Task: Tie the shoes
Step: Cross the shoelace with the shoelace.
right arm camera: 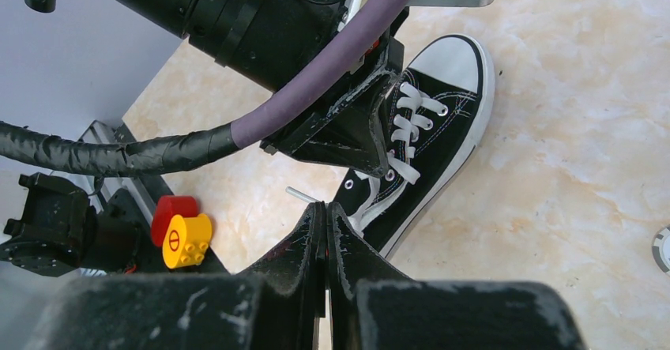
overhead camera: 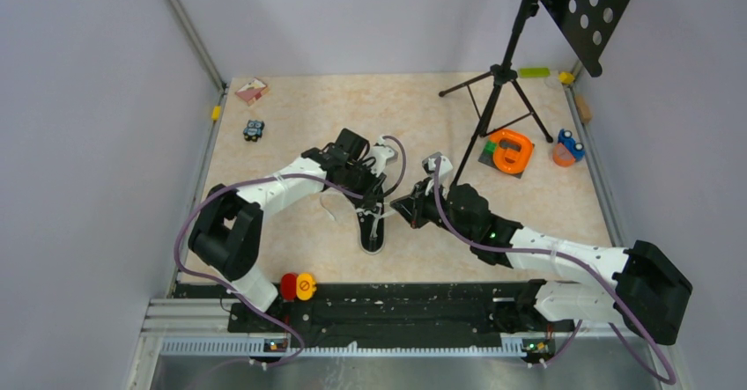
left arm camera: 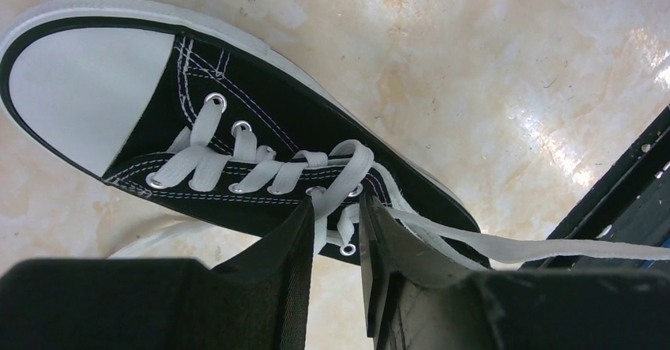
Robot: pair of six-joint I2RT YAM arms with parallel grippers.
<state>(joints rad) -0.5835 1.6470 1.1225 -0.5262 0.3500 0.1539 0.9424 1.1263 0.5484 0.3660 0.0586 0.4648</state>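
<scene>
Sneaker [overhead camera: 372,239] sits sole-down mid-bench [overhead camera: 291,135], between the two hands. Scanning left to right:
- a pink block [overhead camera: 251,91] and a small dark toy [overhead camera: 254,129] lie at the back left, well apart from the shoe
- red and yellow blocks [overhead camera: 298,286] sit on the front rail
- left hand [left arm camera: 336,210] is at the top eyelets, fingers [left arm camera: 288,255] slightly apart and straddling one strand of the white laces [left arm camera: 261,168] (gap visible, so not clamped on it)
- another strand leaves the eyelets and runs taut off to the right
- right hand [right arm camera: 326,208] is just beside the heel end, jaws pressed together, a lace strand running into the tips; looks pinched
- further right stand a black tripod stand [overhead camera: 498,99], an orange part [overhead camera: 511,150] and a blue toy [overhead camera: 568,148]
</scene>
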